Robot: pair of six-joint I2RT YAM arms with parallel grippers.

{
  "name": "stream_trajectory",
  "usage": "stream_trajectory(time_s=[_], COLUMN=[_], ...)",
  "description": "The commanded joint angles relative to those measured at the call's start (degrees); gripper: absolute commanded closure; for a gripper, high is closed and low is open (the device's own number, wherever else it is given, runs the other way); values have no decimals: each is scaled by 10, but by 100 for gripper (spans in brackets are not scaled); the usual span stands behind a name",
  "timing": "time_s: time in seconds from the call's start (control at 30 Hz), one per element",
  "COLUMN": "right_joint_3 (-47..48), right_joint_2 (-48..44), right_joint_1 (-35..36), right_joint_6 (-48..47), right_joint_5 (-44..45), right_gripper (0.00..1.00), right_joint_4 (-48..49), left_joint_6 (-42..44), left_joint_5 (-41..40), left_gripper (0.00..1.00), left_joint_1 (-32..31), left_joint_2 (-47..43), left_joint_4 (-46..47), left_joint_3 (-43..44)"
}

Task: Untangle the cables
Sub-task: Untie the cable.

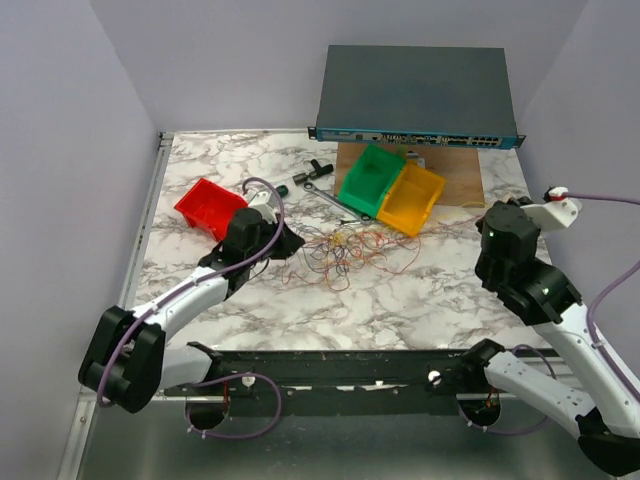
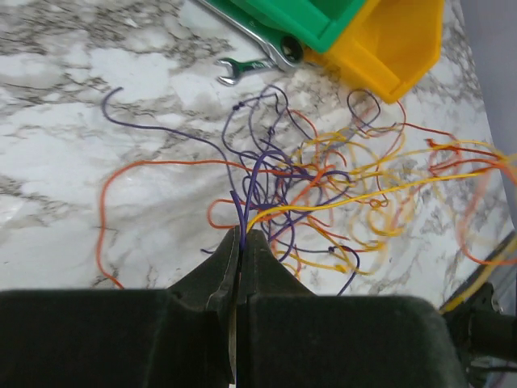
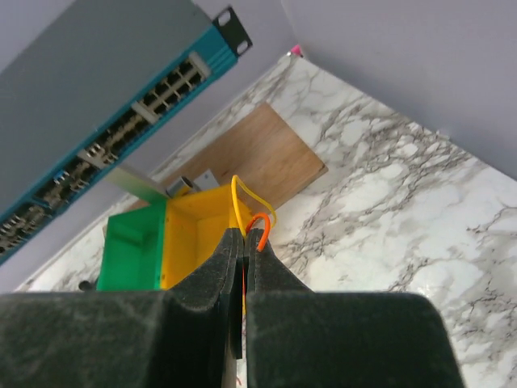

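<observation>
Tangled hair-thin orange, yellow, red and purple cables (image 1: 345, 245) lie mid white-marble desk (image 1: 420, 305), just before green plastic bin (image 1: 368, 178) and yellow plastic bin (image 1: 412, 200). Grey network switch (image 1: 415, 90) behind; port markings too small to read. Only left wrist view shows left hand (image 2: 241, 236) clamped on purple cables, small silver spanner (image 2: 242, 69) beyond. Only right wrist view shows right hand (image 3: 245, 236) pinching orange and yellow cable ends.

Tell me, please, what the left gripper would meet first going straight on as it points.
The left gripper, shut on a purple cable, would first meet the cable tangle just ahead; the wrench and green bin lie beyond, depth unclear.
</observation>
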Motion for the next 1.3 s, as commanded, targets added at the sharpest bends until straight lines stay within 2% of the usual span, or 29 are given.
stream_trajectory(time_s=[0.0, 0.07, 0.13, 0.27, 0.4, 0.47, 0.53, 0.6, 0.63, 0.7, 0.77, 0.9, 1.03, 1.13, 1.27], right_joint_3=[72, 99, 120, 147, 161, 172, 190, 217, 229, 237, 235, 224, 225, 232, 241], right_joint_2=[-18, -22, -24, -20, -14, -10, 8, 46, 65, 108, 140, 182, 207, 218, 224], right_joint_1=[-2, -1, -1, -1, -1, -1, -1, -1, -1, -1, -1, -1, -1, -1, -1], right_joint_6=[-62, -101, -145, -185, -192, -210, -211, -202, -201, -188, -173, -148, -130, -121, -110], right_joint_5=[94, 107, 114, 97, 77, 2, -126, -254, -320, -427, -499, -571, -592, -594, -605], right_gripper=[99, 99, 99, 99, 99, 99, 99, 99, 99, 99, 99, 99, 99, 99, 99], right_joint_4=[-32, -17, 3, 20, 21, 22, 6, -24, -35, -37, -19, 23, 44, 50, 58], left_joint_6=[-30, -75, -112, -137, -141, -94, -33, 9, 23, 29, 38, 75, 106, 106, 109], left_joint_5=[-154, -238, -283, -324, -340, -316, -258, -197, -173, -160, -166, -150, -23, 67, 107], left_gripper=[100, 100, 100, 100, 100, 100, 97, 79, 66, 45, 41, 35, 30, 30, 34], left_joint_1=[13, 18, 27, 37, 44, 44, 42, 35, 28, 11, -7, -47, -74, -85, -102], left_joint_2=[-60, -76, -88, -107, -109, -109, -117, -144, -164, -196, -200, -172, -163, -138, -70], left_joint_4=[-75, -105, -117, -124, -149, -152, -154, -112, -82, -52, -67, -86, 44, 144, 185], left_joint_3=[-8, -19, -33, -68, -67, -50, -32, -41, -53, -69, -49, 0, -17, -24, 11])
